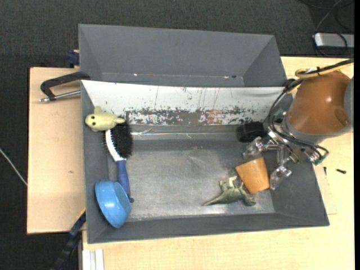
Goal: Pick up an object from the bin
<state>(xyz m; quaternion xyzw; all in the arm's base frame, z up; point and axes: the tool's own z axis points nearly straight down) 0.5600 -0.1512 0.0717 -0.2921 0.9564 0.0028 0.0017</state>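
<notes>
Now, cup: we see a small orange cup [253,176] at the bin's [185,167] near-right, touching a green dinosaur toy [229,194].
Gripper [271,163]: fingers apart, just beside it.
Handling: we judge it light, stiff; grip across its rim.

We saw the grey metal bin [185,167] carrying a few loose things on its floor. Along its left side lay a pale yellow toy [101,121], a black-bristled brush [119,144] and a blue bowl [112,202]. Near the front right corner lay a green toy dinosaur [230,194], with an orange cup [253,176] touching it.
</notes>
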